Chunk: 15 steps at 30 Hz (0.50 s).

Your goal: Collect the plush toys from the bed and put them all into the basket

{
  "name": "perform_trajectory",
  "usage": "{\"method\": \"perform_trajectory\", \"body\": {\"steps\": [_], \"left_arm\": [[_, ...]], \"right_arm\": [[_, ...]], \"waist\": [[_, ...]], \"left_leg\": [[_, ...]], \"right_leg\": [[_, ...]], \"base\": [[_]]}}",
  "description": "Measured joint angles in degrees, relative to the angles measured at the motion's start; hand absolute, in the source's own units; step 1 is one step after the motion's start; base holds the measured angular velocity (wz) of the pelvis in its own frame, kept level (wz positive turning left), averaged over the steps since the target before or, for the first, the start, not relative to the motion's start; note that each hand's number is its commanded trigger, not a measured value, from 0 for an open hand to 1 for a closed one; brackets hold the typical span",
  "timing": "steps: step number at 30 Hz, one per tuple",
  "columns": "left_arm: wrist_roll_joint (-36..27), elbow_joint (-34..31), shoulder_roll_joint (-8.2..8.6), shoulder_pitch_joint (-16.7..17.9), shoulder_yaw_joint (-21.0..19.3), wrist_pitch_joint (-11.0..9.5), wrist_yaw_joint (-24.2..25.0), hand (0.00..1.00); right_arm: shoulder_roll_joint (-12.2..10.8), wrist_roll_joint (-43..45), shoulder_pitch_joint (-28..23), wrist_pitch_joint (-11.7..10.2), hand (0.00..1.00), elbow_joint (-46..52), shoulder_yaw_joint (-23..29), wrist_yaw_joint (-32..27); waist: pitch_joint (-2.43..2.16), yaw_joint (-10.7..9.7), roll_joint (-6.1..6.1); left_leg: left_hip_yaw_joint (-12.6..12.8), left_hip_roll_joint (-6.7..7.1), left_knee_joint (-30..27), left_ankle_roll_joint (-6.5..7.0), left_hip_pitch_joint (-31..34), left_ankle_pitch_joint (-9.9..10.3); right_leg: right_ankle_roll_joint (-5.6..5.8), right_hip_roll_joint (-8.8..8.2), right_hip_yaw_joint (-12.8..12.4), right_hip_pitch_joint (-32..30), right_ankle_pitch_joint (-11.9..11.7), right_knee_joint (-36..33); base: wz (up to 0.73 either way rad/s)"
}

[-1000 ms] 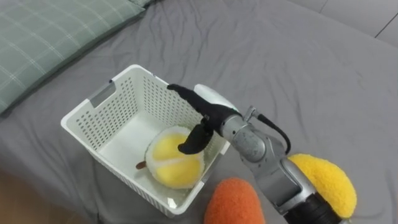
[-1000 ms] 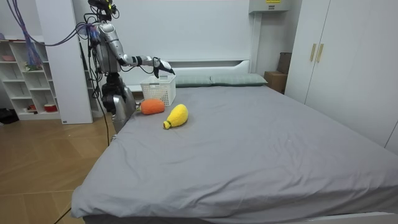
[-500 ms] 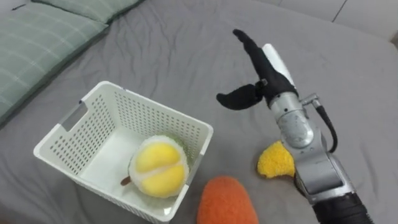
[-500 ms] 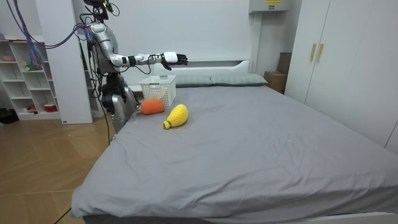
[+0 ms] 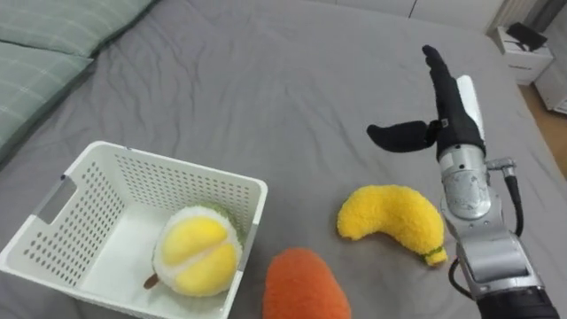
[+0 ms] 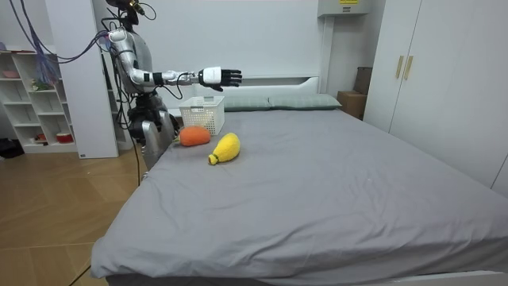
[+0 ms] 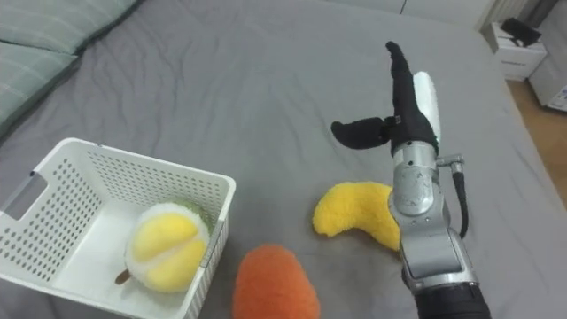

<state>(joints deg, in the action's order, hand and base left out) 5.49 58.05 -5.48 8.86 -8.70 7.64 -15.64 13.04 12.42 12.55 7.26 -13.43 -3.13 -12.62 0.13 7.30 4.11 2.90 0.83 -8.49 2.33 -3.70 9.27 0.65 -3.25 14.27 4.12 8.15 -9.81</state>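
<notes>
Three plush toys and one white perforated plastic basket [image 5: 177, 165] are on the grey bed [image 5: 266, 80]. A round yellow-and-white plush ball [image 5: 197, 257] lies inside the basket. An orange oval plush [image 5: 301, 288] is at its 4 o'clock and a yellow banana-shaped plush [image 5: 390, 221] at its 3 o'clock — both on the sheet. The right robot hand [image 5: 450, 124] hovers at the banana's 1 o'clock, fingers straight, thumb spread, empty. The room view adds the robot standing at the bedside — white shelves [image 6: 32, 95] behind.

Three plush toys in all. One round yellow-and-white plush [image 5: 197, 257] lies inside the basket at the near left. One orange plush [image 5: 304, 285] sits at the near edge, just right of the basket. One yellow banana plush [image 5: 390, 221] lies on the cover further right. There is one white perforated basket [image 5: 190, 182]. Two green checked pillows lie at the far left, a nearer pillow [image 5: 35, 75] and a farther pillow [image 5: 80, 13]. One right hand [image 5: 454, 124], its fingers straight, is above the right side of the one grey bed [image 5: 266, 89].
</notes>
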Motion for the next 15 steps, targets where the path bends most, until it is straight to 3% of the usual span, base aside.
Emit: {"method": "perform_trajectory", "body": {"steps": [6,11,15], "left_arm": [[-0.21,0.0,-0.45,0.75,0.02,-0.24,0.1,0.0],[-0.46,0.16,-1.49,0.96,0.06,-0.59,0.53,0.0],[-0.42,0.43,-1.91,0.96,0.01,-0.89,0.63,0.0]], "right_arm": [[1.14,-1.03,-1.17,0.12,0.0,-4.5,2.45,-0.5],[2.2,-1.08,-1.17,-0.02,0.0,-7.86,2.5,-0.6],[2.2,-1.05,-1.34,-0.89,0.0,-12.0,2.18,-0.45]], "waist": [[0.0,-0.83,0.16],[0.43,-1.01,1.25],[0.18,-0.69,1.83]], "left_leg": [[0.35,-0.02,-0.11,0.01,-0.03,0.01],[0.33,-0.09,-0.12,0.01,0.02,0.01],[0.33,-0.09,0.03,0.01,-0.02,0.02]], "right_leg": [[-0.01,0.01,-0.15,-0.06,0.0,-0.2],[-0.02,0.09,-0.15,-0.09,0.0,-0.15],[-0.03,0.13,-0.3,-0.06,-0.01,-0.08]], "base": [[-0.01],[0.0],[0.0]]}}
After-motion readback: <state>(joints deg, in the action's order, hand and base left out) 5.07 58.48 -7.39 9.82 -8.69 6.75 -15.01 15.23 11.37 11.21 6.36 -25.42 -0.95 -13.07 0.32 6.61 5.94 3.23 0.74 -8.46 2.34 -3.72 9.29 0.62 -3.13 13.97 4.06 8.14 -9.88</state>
